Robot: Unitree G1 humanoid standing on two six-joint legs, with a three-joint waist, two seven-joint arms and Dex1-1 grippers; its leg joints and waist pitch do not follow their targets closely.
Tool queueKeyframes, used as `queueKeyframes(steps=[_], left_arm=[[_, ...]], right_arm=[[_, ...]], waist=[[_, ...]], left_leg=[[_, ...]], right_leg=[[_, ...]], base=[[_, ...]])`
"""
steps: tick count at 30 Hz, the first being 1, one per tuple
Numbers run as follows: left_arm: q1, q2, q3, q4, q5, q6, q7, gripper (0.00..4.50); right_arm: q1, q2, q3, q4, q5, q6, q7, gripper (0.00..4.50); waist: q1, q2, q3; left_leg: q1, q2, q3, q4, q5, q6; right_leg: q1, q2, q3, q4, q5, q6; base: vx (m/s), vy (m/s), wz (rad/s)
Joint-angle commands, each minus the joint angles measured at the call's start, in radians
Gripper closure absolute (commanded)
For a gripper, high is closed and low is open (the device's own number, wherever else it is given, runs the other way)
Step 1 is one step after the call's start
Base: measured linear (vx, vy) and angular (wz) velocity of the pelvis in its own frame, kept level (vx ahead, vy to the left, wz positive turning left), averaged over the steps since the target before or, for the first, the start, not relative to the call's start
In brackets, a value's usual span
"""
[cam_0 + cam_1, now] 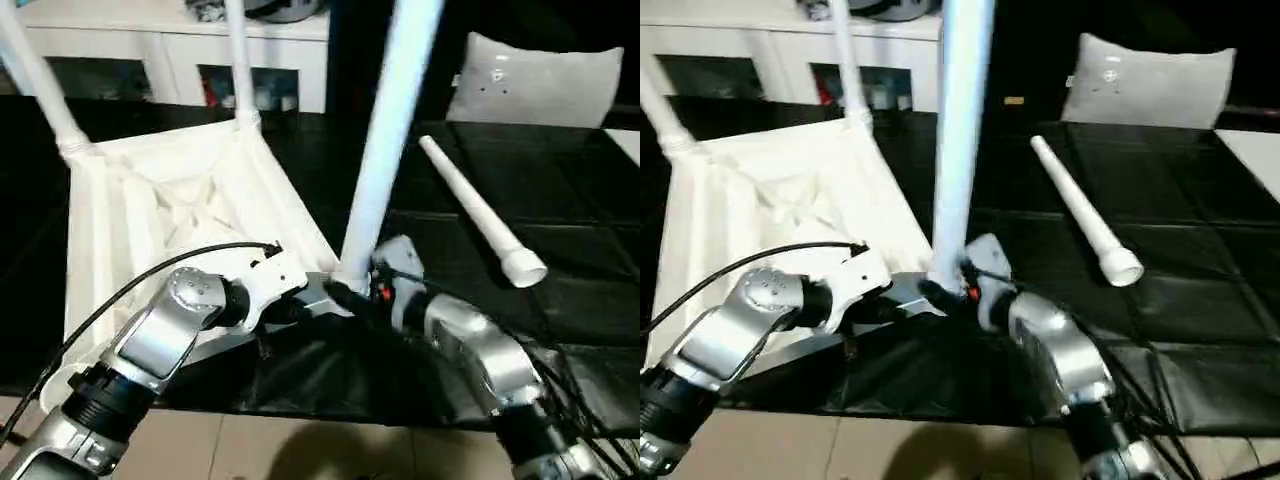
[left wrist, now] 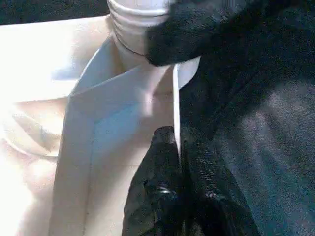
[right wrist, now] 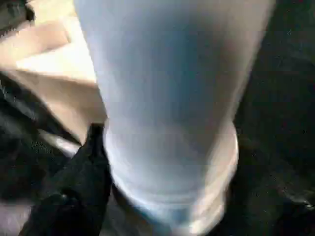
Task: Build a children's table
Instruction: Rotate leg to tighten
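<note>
A white plastic rectangular tabletop (image 1: 190,210) lies underside up on a black sheet-covered surface (image 1: 560,250), its ribs showing; three long tapered white tube legs rise from its corner sockets, one at the far left (image 1: 35,75), one at the far corner (image 1: 240,60), one at the near corner (image 1: 390,140); a fourth white leg (image 1: 480,210) lies loose on the sheet, well apart; the right gripper (image 1: 360,292) sits at the near leg's base; a white cabinet with glass doors (image 1: 170,55) stands behind.
</note>
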Motion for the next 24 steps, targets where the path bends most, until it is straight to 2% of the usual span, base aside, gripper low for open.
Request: queueKeyframes(steps=[1,6,7,10,11,13,15,16,17,20,24], left_arm=[[-0.037,0.008,0.023,-0.008,-0.002,-0.041,-0.007,4.5],[-0.05,0.035,-0.021,0.052,0.024,-0.153,-0.063,4.5],[-0.052,0.038,-0.026,0.064,0.025,-0.166,-0.074,4.5],[-0.062,0.043,-0.04,0.098,0.023,-0.209,-0.105,4.5],[-0.07,0.049,-0.05,0.115,0.023,-0.235,-0.13,4.5],[-0.076,0.052,-0.057,0.13,0.024,-0.256,-0.148,4.5],[-0.089,0.062,-0.075,0.158,0.029,-0.302,-0.19,4.5],[-0.097,0.068,-0.088,0.175,0.037,-0.333,-0.215,4.5],[-0.102,0.074,-0.101,0.187,0.045,-0.359,-0.238,4.5],[-0.109,0.078,-0.113,0.201,0.047,-0.384,-0.26,4.5],[-0.122,0.078,-0.125,0.209,0.04,-0.417,-0.308,4.5]], right_arm=[[0.03,-0.029,-0.019,0.008,-0.021,0.007,-0.006,0.63],[0.108,-0.08,-0.053,-0.094,0.025,-0.028,0.066,0.14],[0.117,-0.091,-0.063,-0.108,0.033,-0.035,0.079,0.14],[0.129,-0.122,-0.09,-0.136,0.056,-0.054,0.119,0.06],[0.125,-0.14,-0.103,-0.144,0.069,-0.063,0.145,0.06],[0.122,-0.153,-0.111,-0.15,0.079,-0.068,0.161,0.06],[0.102,-0.197,-0.093,-0.151,0.064,-0.101,0.214,0.06],[0.089,-0.214,-0.087,-0.157,0.068,-0.099,0.249,0.06],[0.076,-0.218,-0.088,-0.162,0.084,-0.091,0.276,0.06],[0.063,-0.219,-0.089,-0.172,0.113,-0.072,0.305,0.06],[0.032,-0.26,-0.015,-0.168,0.075,-0.057,0.403,0.06]], waist=[[0.004,0.018,-0.062],[0.013,0.02,-0.06],[0.014,0.022,-0.061],[0.018,0.019,-0.06],[0.021,0.024,-0.061],[0.025,0.022,-0.062],[0.027,0.022,-0.063],[0.03,0.023,-0.064],[0.031,0.019,-0.064],[0.035,0.021,-0.066],[0.042,0.018,-0.067]], left_leg=[[0.009,0.052,-0.018,-0.077,-0.199,0.002],[0.01,0.053,-0.02,-0.078,-0.215,0.011],[0.011,0.053,-0.02,-0.077,-0.222,0.01],[0.01,0.052,-0.019,-0.077,-0.225,0.014],[0.013,0.054,-0.019,-0.076,-0.221,0.012],[0.015,0.054,-0.018,-0.075,-0.215,0.018],[0.016,0.053,-0.017,-0.074,-0.202,0.021],[0.015,0.054,-0.017,-0.072,-0.188,0.025],[0.014,0.053,-0.016,-0.071,-0.186,0.032],[0.014,0.056,-0.017,-0.071,-0.171,0.037],[0.015,0.057,-0.015,-0.07,-0.154,0.04]], right_leg=[[0.051,-0.074,0.048,-0.065,-0.148,-0.23],[0.054,-0.076,0.048,-0.069,-0.193,-0.216],[0.052,-0.076,0.049,-0.069,-0.204,-0.215],[0.052,-0.076,0.048,-0.072,-0.223,-0.212],[0.05,-0.076,0.048,-0.07,-0.217,-0.212],[0.051,-0.076,0.049,-0.069,-0.201,-0.212],[0.05,-0.075,0.047,-0.066,-0.175,-0.223],[0.052,-0.077,0.048,-0.063,-0.15,-0.232],[0.054,-0.076,0.048,-0.063,-0.151,-0.233],[0.055,-0.079,0.047,-0.06,-0.138,-0.238],[0.055,-0.078,0.046,-0.055,-0.111,-0.253]], base=[[0.0,0.0,0.0],[0.0,0.0,0.0],[0.0,0.0,0.0],[0.0,0.0,0.0],[0.0,0.0,0.0],[0.0,0.0,0.0],[0.0,0.0,0.0],[0.0,0.0,0.0],[0.0,0.0,0.0],[0.0,0.0,0.0],[0.0,0.0,0.0]])
